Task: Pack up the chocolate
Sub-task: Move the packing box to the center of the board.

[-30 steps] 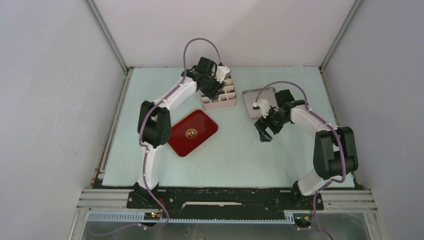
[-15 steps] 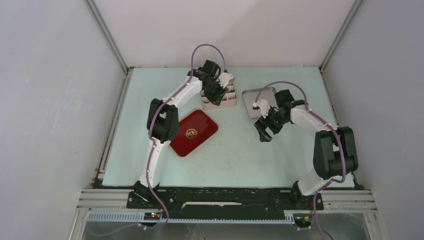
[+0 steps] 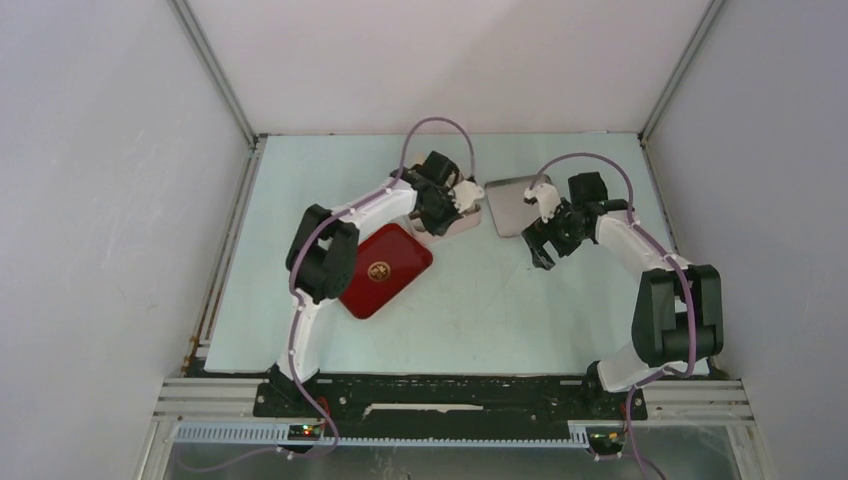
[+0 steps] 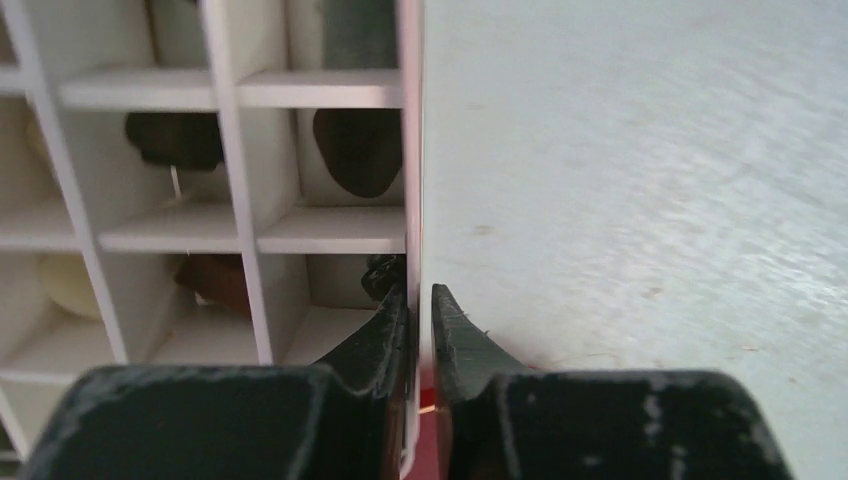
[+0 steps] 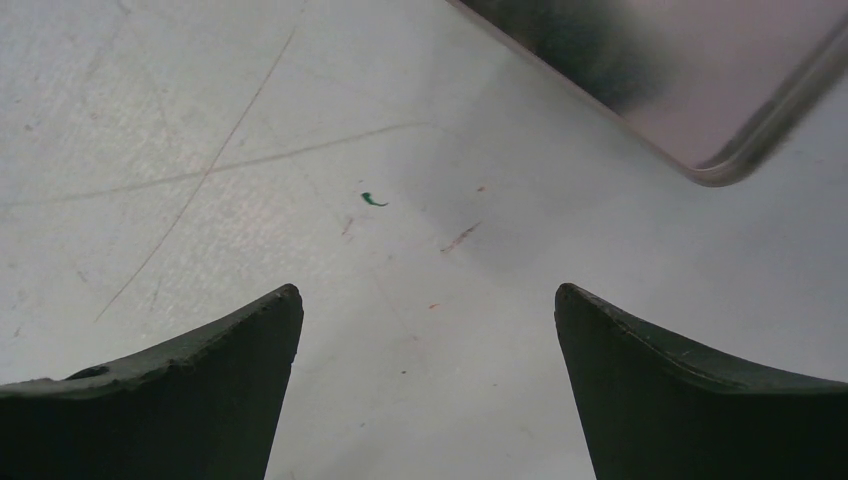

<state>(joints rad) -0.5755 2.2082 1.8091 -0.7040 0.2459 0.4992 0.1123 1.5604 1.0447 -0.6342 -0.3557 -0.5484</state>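
Left gripper (image 4: 419, 312) pinches the divider tray (image 4: 232, 130) by its side wall (chocolate (image 4: 357, 152) inside, seemingly dark); right gripper (image 5: 428, 335) gapes empty.

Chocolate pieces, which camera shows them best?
Left wrist: chocolate pieces sit close up in the white divider's cells. Top external hides them under the left end effector. Right wrist shows only table and a silver tin.

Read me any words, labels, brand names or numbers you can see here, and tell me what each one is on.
No readable text in any view.
Round gold emblem on the glossy red rectangular tray: a sign, too small to read.
White plastic divider grid and silver metal tray: no markings visible.
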